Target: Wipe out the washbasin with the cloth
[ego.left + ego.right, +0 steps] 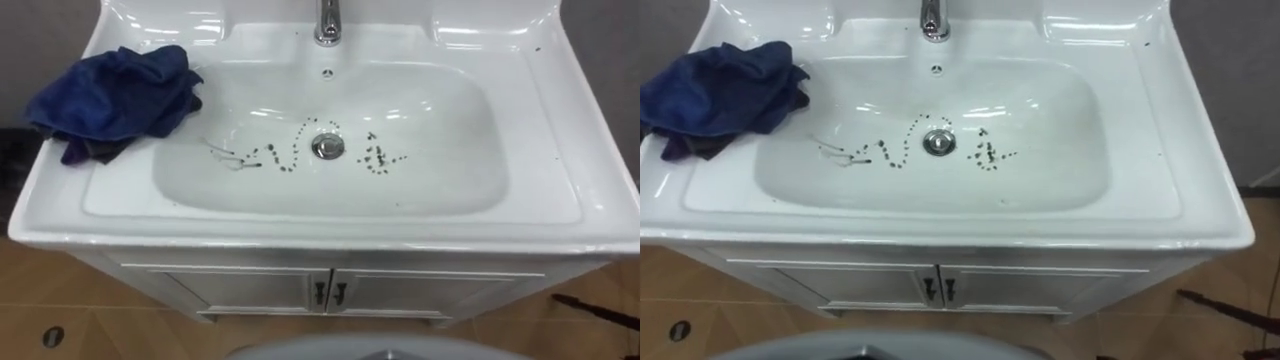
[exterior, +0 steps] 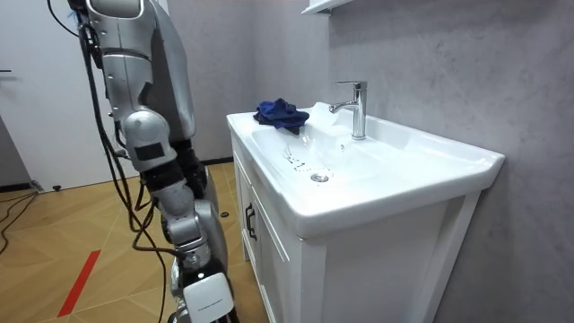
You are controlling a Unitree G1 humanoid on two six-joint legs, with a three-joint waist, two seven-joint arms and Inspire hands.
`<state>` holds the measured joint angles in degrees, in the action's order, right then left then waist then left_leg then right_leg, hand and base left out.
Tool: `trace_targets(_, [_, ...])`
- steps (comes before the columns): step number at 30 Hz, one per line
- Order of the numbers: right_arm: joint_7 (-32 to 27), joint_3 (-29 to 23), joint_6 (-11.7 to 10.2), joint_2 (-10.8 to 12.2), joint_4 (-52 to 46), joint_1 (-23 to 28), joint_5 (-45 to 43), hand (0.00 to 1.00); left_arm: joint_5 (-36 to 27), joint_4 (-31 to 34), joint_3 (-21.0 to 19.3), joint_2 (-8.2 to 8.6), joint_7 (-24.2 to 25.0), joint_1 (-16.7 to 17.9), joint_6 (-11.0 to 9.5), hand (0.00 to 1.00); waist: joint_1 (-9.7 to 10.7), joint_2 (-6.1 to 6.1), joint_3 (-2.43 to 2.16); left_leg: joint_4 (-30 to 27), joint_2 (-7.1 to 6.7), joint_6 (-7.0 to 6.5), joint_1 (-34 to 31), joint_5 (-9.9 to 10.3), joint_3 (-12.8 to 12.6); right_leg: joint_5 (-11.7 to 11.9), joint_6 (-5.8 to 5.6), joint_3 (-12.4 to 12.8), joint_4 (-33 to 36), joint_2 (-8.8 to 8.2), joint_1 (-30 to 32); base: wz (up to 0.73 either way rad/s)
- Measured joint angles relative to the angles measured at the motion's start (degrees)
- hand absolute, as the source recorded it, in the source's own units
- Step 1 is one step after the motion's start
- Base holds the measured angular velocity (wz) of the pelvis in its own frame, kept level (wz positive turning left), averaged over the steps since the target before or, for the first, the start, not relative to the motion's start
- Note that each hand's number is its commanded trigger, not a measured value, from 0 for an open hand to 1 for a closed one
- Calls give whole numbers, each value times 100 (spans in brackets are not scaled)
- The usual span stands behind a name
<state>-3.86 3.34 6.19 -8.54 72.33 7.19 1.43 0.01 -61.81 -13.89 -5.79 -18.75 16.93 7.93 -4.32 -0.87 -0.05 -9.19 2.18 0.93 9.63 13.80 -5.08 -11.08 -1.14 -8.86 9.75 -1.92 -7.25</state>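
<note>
Lying on the basin (image 1: 545, 150) ledge, left, is a blue cloth (image 1: 115, 95).

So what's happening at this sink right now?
Nothing is being handled yet. The robot stands facing the white basin, whose bowl has dark specks scattered around the drain. A crumpled blue cloth lies untouched on the rim at its left. Its right hand hangs low beside it in the room view.
</note>
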Motion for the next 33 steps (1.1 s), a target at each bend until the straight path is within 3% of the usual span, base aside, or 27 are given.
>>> trace_targets(3, [94, -8, 15, -82, 44, -97, -61, 0, -459, 301, -421, -3, -209, 78, -7, 0, -197, 5, -4, -54, -3, 0, -36, -1, 81, -2, 2, -81, 1, -7, -20, 16])
trace_targets(4, [103, -16, 16, -105, 77, -153, -66, 0, -527, 412, -624, -8, -315, 80, -13, 0, -263, 53, -22, -74, -4, 1, -50, -1, 132, -3, 4, -130, -3, -10, -37, 22])
trace_targets(8, [134, -29, -14, -149, 66, -179, -182, 0, -615, 964, -1193, -24, -789, 67, -174, 0, -455, 39, -15, -122, -31, 2, -95, -2, 290, -41, 2, -283, -10, -41, -102, 22])
trace_targets(11, [211, -43, -21, -239, -65, -165, -185, 0, -720, 2028, -1401, -74, -1251, 174, -222, 0, -584, 92, -26, -171, -63, 0, -201, -1, 446, -49, -1, -420, -7, -73, -103, 23])
trace_targets(14, [185, -76, -168, -314, -133, -143, -196, 0, -704, 3228, -1556, -274, -2000, 148, -565, 0, -748, 180, -49, -202, -84, -1, -279, -8, 542, -49, -2, -509, -1, -89, -78, 17])
trace_targets(16, [141, -77, -262, -322, -155, -80, -171, 0, -663, 3611, -1706, -458, -2325, 81, -810, 0, -849, 249, -66, -181, -84, 1, -246, -13, 537, -46, -2, -517, -2, -87, -95, 0])
trace_targets(18, [130, -171, -300, -321, -154, -36, -199, 0, -665, 4137, -2007, -614, -2654, 25, -851, 0, -869, 323, -72, -187, -88, 0, -219, -15, 544, -47, -3, -524, -1, -90, -97, 0])
trace_targets(20, [84, -239, -324, -345, -140, -6, -206, 0, -503, 4613, -2354, -856, -3117, -37, -1064, 0, -845, 437, -70, -159, -102, -2, -214, -16, 575, -58, -20, -526, -3, -100, -92, 0])
trace_targets(24, [93, -210, -431, -427, -98, 92, -222, 0, -182, 5263, -2651, -1163, -3539, -144, -1241, 0, -850, 556, -47, -157, -110, -2, -225, -16, 544, -67, -31, -507, -19, -105, -75, -1])
trace_targets(25, [94, -214, -435, -453, -135, 116, -227, 0, -154, 5431, -2705, -1270, -3631, -201, -1249, 0, -845, 617, -63, -160, -111, -2, -228, -16, 543, -69, -33, -508, -21, -107, -75, 0])
trace_targets(27, [96, -241, -459, -489, -161, 192, -294, 0, -140, 5722, -2755, -1397, -3735, -300, -1258, 0, -811, 648, -47, -159, -111, -2, -220, -16, 539, -71, -35, -501, -22, -108, -75, 0])
trace_targets(29, [94, -248, -501, -508, -188, 209, -444, 0, 194, 6054, -2818, -1488, -3821, -466, -1275, 0, -747, 664, -29, -164, -111, -3, -221, -17, 530, -71, -34, -460, -12, -105, -63, -6])
trace_targets(33, [92, -247, -551, -526, -199, 234, -447, 0, 538, 6485, -2830, -1666, -3830, -610, -1339, 0, -661, 719, -44, -165, -111, -3, -203, -17, 454, -74, -36, -347, -13, -102, -26, -14])
